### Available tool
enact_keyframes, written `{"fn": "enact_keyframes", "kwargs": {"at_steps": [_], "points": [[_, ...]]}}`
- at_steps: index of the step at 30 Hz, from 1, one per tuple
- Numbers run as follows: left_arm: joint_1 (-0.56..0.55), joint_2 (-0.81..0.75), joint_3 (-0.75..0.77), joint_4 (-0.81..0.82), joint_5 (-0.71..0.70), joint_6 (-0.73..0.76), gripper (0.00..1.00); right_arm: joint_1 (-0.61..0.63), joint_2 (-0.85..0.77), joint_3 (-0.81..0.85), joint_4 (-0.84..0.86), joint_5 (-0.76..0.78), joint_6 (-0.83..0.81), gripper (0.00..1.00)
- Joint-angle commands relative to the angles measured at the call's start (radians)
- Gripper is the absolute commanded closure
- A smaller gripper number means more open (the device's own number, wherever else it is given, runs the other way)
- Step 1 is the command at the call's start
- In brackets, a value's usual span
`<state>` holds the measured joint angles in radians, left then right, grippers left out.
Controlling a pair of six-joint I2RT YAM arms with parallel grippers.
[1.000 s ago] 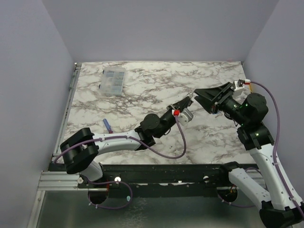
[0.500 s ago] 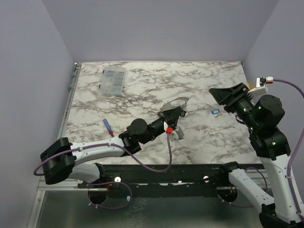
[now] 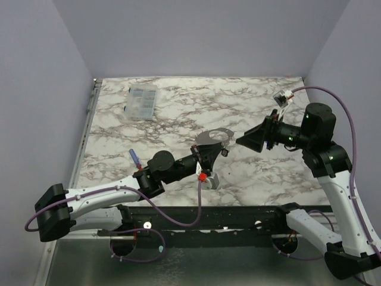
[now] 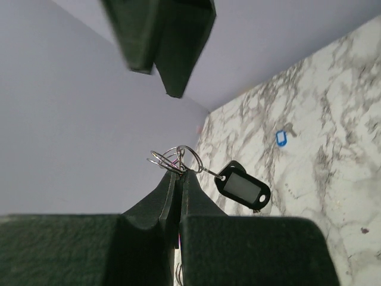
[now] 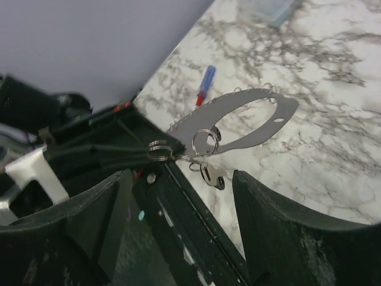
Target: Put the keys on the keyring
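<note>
From above, the left gripper (image 3: pixel 208 148) is clenched over the middle of the tabletop (image 3: pixel 178 95), somewhat toward the near edge. The keyring (image 3: pixel 219 132) sits at its tips, apparently held clear of the marble. Its long axis lies roughly along the near edge, tabbed end toward the right-hand edge. The right gripper (image 3: pixel 245 140) faces it from that side, jaws spread and empty. A clear box (image 3: pixel 141 101) lies near the far left corner.

In the left wrist view, the fingers pinch small wire loops (image 4: pixel 172 159). A dark-headed key (image 4: pixel 241 186) dangles from them, and a blue-headed key (image 4: pixel 281 137) lies loose on the tabletop beyond.

In the right wrist view, the keyring reads as a flattened oval behind those loops; how it joins them I cannot tell.

This looks like the threading step, with one key on. The next move probably calls for the right gripper to take the keyring from the left.
</note>
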<state>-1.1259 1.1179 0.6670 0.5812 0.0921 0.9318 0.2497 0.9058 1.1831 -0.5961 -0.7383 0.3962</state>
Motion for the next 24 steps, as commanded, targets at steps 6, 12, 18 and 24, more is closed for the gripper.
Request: {"fn": "enact_keyframes", "kwargs": {"at_steps": [6, 12, 18, 24], "points": [[0.000, -0.167, 0.084, -0.135, 0.297, -0.273, 1.00, 0.005, -0.137, -0.184, 0.376, -0.487, -0.155, 0.16], [0.000, -0.181, 0.120, -0.175, 0.370, -0.352, 1.00, 0.006, -0.085, -0.181, 0.549, -0.596, -0.122, 0.19], [0.000, -0.171, 0.135, -0.179, 0.388, -0.368, 1.00, 0.030, -0.059, -0.185, 0.653, -0.626, -0.061, 0.30], [0.000, -0.155, 0.149, -0.174, 0.394, -0.366, 1.00, 0.077, -0.041, -0.210, 0.677, -0.658, -0.041, 0.42]]}}
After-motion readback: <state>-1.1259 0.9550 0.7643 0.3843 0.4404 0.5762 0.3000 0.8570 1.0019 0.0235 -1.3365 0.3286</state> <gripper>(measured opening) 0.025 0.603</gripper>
